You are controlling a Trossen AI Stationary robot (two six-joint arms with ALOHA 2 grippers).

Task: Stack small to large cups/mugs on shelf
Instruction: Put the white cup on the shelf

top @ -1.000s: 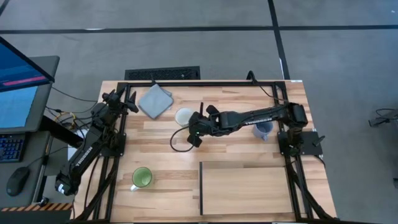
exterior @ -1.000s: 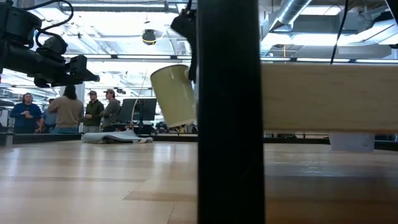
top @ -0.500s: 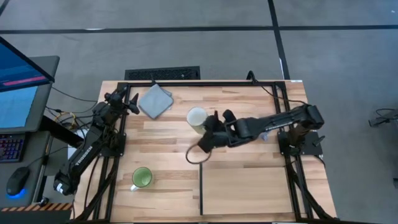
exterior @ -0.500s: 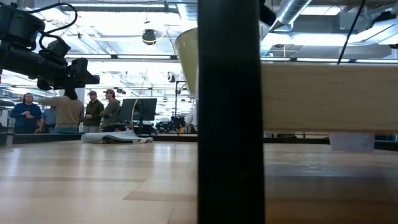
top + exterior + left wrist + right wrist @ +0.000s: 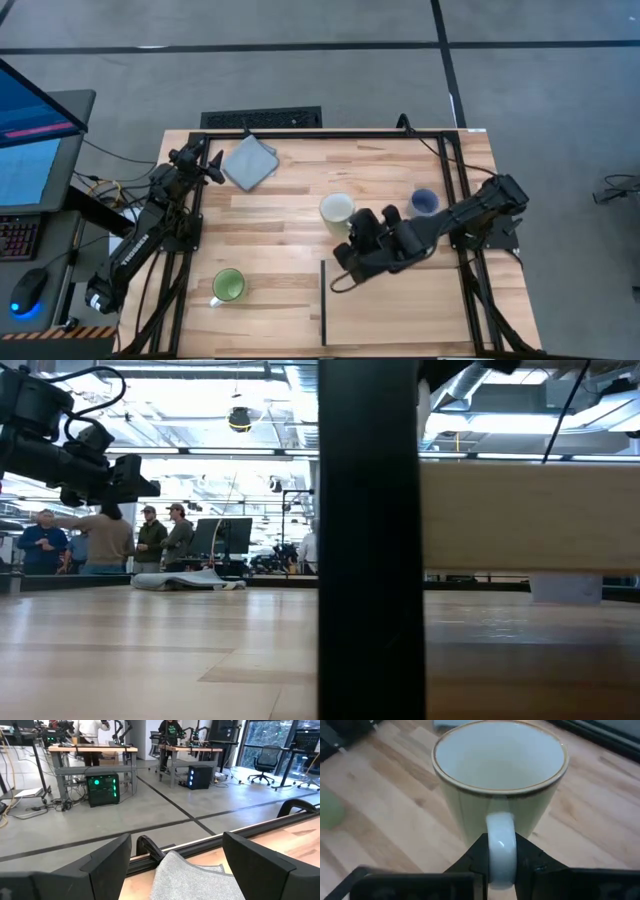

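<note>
Planked light-wood bench [image 5: 280, 245] under you, with people standing far back in the room in the low view. Your right tool [image 5: 501, 851] is clamped on the white handle of the cream-white ceramic mug with a thin brown rim [image 5: 336, 209], which it holds upright, mouth up, above the bench near the middle; in the high view the mug sits just off the far corner of the flat pale-wood shelf panel with its dark edge strip [image 5: 395, 305]. You can see the 2 dark fingers [image 5: 476, 851] pinching the handle from both sides in the right wrist view. The blue-grey mug [image 5: 424, 202] stands near the right arm's base, and the bright green mug [image 5: 227, 286] stands near the front left, well apart from the shelf. Your left tool [image 5: 172, 865] waits at the far left by the grey folded square cloth [image 5: 249, 161], its fingers spread wide with nothing between them
</note>
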